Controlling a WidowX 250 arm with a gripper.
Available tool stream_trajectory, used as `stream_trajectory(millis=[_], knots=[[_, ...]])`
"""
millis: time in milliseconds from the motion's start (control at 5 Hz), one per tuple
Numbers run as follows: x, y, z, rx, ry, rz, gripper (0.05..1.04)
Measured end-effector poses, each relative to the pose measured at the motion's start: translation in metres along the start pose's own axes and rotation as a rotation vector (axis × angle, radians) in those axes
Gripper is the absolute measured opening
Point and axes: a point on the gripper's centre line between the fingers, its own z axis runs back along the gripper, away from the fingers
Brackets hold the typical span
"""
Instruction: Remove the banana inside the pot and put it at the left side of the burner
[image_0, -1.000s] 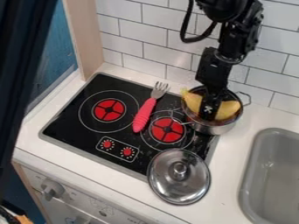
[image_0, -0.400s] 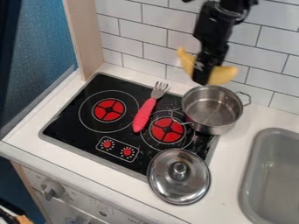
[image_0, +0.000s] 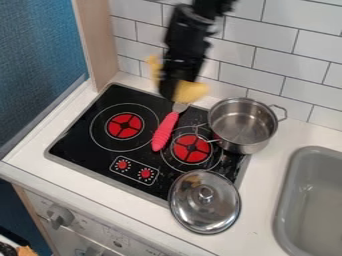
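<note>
Hanging banana (image_0: 191, 92), outside pot rim (image_0: 244, 145)

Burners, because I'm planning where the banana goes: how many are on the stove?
2: the left burner, left of the fork, and the right burner, between fork and pot. None seems hidden.

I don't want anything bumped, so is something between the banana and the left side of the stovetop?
Nothing visible stands between the banana, held in the gripper, and the left side of the stovetop. The fork lies low, just right of the left burner, and would probably matter only if the banana dipped early.
</note>
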Motion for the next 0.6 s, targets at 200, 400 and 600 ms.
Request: stream_trajectory(millis=[200,400,600], knots=[[0.023,0.028,-0.015,0.023,-0.003,-0.034,0.605],[0.048,0.048,-0.027,0.115,-0.055,-0.125,0.604],[0.065,0.068,-0.048,0.139,-0.015,-0.151,0.604]])
